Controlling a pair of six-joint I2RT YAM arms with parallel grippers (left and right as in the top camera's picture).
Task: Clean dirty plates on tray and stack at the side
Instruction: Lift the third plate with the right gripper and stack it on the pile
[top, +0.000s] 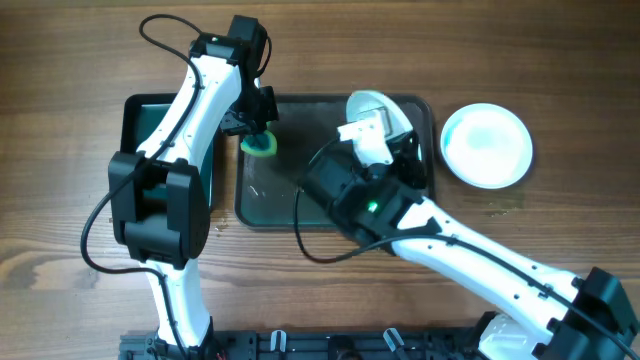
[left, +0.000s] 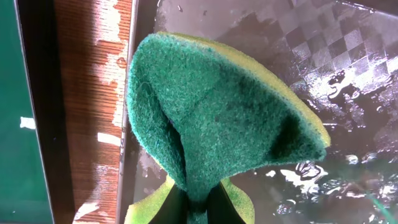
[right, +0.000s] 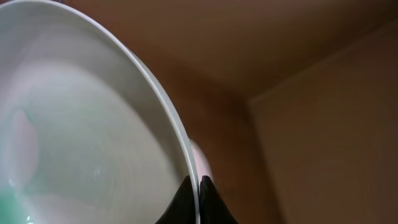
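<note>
In the overhead view, the right arm (top: 470, 250) covers the lower part of the held plate (top: 375, 103), and the left arm (top: 190, 110) covers much of the smaller tray (top: 138, 108). We cannot tell whether the white plate (top: 487, 145) beside the large tray (top: 270, 200) is one or several. In the right wrist view, the held plate is blurred and cut off at the left and bottom edges. In the left wrist view, the left gripper hides a small part of the sponge, and the bottom edge cuts off both.
</note>
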